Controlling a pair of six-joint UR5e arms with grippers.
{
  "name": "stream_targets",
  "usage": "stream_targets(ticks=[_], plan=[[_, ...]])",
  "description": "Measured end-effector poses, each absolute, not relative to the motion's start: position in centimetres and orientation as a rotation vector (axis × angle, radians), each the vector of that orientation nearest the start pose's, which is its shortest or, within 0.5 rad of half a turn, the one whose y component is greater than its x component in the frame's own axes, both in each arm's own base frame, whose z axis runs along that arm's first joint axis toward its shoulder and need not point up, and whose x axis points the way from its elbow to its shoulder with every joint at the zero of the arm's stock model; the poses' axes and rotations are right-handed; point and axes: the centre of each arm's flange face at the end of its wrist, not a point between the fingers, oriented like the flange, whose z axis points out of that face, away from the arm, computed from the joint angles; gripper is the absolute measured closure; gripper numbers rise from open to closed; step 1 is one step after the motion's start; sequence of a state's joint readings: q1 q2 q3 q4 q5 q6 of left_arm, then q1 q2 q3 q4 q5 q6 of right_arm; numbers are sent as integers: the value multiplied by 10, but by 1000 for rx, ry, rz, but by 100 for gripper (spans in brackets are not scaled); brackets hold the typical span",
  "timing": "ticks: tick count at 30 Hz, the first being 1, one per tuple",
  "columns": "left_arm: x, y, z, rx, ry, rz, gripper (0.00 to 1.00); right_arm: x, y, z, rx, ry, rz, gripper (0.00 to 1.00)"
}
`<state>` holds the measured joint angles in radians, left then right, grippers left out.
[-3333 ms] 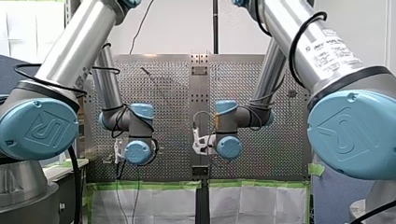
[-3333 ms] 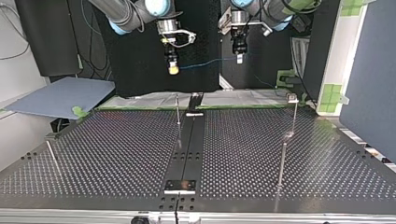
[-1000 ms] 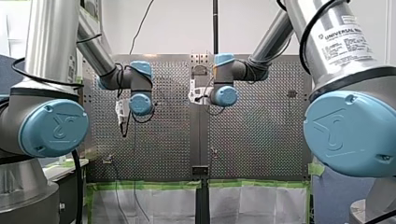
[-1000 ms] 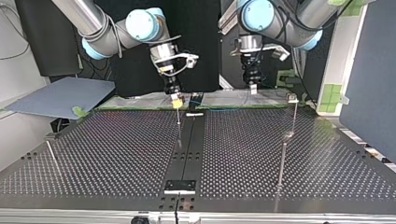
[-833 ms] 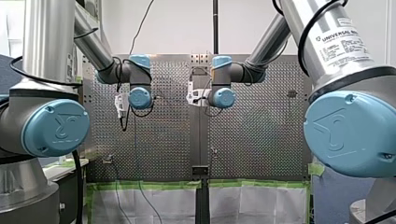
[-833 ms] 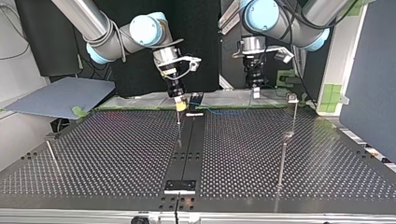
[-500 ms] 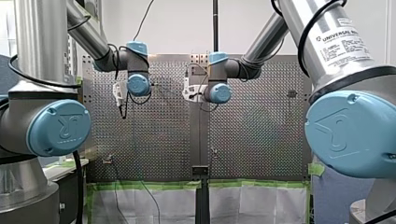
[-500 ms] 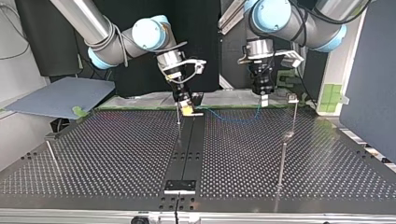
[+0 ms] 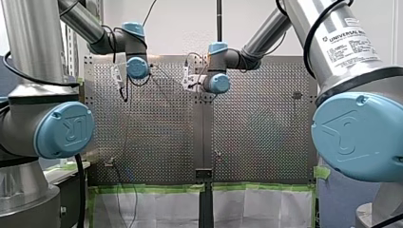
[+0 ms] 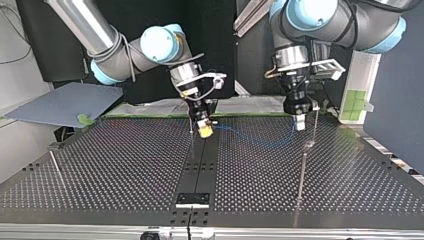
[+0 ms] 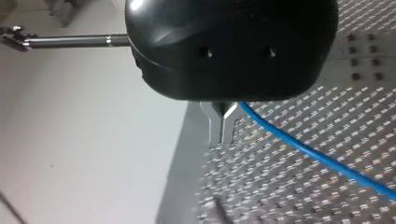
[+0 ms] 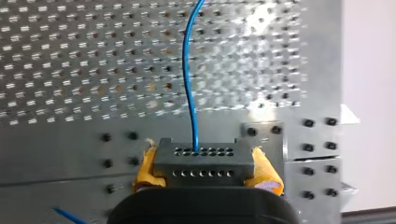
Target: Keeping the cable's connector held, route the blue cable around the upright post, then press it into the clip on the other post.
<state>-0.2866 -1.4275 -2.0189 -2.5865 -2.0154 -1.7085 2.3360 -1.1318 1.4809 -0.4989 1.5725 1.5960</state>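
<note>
At the arms' end of the perforated bench [image 10: 125, 165], my right pincer [image 10: 204, 129] clamps the connector [image 12: 204, 159] between yellow pads just beside the upright post [image 10: 191, 122]. My left pincer [image 10: 299, 123] pinches the blue cable [image 12: 186, 93], which sags between them. Rounding the post cleanly likely means taking up slack and keeping the line low before making for the clip [image 10: 313, 105].

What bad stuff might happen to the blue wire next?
Two things might. The blue cable sags loosely between my right gripper, shut on the connector, and my left gripper, so it may slip past the upright post instead of hooking round it. My right gripper is also very close to that thin post and may knock it.
</note>
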Motion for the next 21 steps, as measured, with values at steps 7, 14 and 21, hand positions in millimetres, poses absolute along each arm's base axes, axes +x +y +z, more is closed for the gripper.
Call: stream_targets(ticks=[7, 14, 21], plan=[[395, -199, 424, -297, 1257, -86, 100, 564, -393, 358, 1556, -679, 1915, 100], [413, -183, 451, -305, 1219, -95, 100, 573, -400, 387, 1506, -660, 1975, 100], [425, -164, 457, -306, 1209, -103, 100, 583, -409, 407, 1470, -640, 2015, 100]])
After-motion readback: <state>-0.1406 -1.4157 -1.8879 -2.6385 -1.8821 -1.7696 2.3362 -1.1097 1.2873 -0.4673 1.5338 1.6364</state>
